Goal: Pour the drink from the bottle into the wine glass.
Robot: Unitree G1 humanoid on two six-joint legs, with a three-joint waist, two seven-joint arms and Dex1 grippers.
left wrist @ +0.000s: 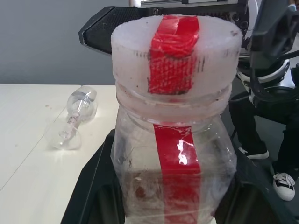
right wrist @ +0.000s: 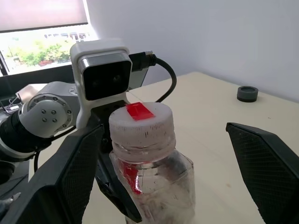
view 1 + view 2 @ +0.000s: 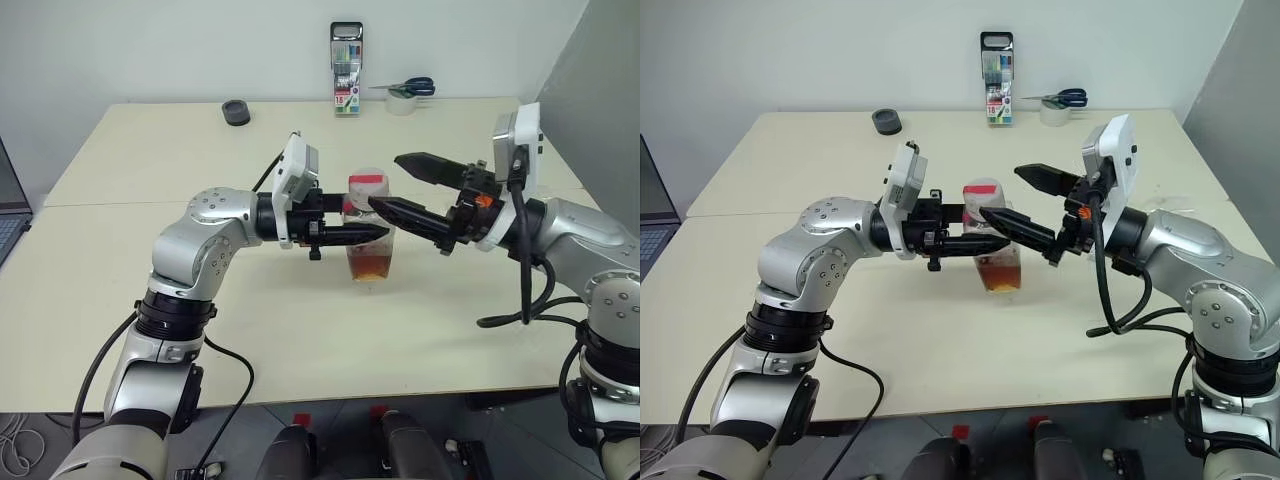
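Note:
My left gripper (image 3: 362,233) is shut on the body of the bottle (image 3: 369,245) and holds it upright over the middle of the table. The bottle is clear plastic with a red strip, and its white cap (image 3: 367,184) is on. A little amber drink (image 3: 370,268) sits at its bottom. From the right, my right gripper (image 3: 388,182) stands open at cap height; in the right wrist view the cap (image 2: 140,125) lies between its two fingers (image 2: 70,177) with a gap on each side. The wine glass (image 1: 74,116) lies on its side on the table beyond the bottle.
At the table's back edge stand a case of marker pens (image 3: 346,68), a tape roll with scissors on it (image 3: 405,98) and a small black round object (image 3: 236,112). A laptop (image 3: 8,215) sits at the far left. A person's legs and sneakers (image 1: 280,179) are beside the table.

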